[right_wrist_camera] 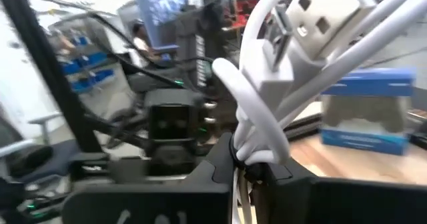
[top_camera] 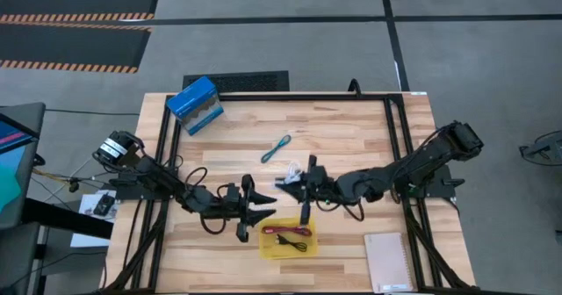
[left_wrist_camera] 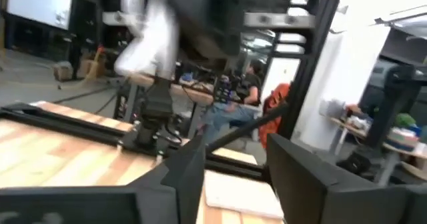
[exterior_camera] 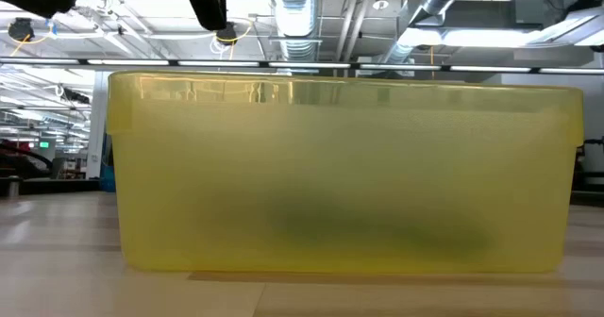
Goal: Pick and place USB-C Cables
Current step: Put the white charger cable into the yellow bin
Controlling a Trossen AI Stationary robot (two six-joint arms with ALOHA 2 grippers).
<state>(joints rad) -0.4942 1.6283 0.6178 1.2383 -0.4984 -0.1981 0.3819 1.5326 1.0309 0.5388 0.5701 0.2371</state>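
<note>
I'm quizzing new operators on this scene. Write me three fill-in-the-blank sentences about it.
1. The right gripper is shut on the ____ cable.
2. The dark red cable lies in the ____ tray.
3. The teal cable lies on the ____.

Missing words: white; yellow; table

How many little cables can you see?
3. The teal cable lies on the bare table. The dark red cable lies in the yellow tray. The white cable is pinched in the right gripper. More could be hidden.
</note>
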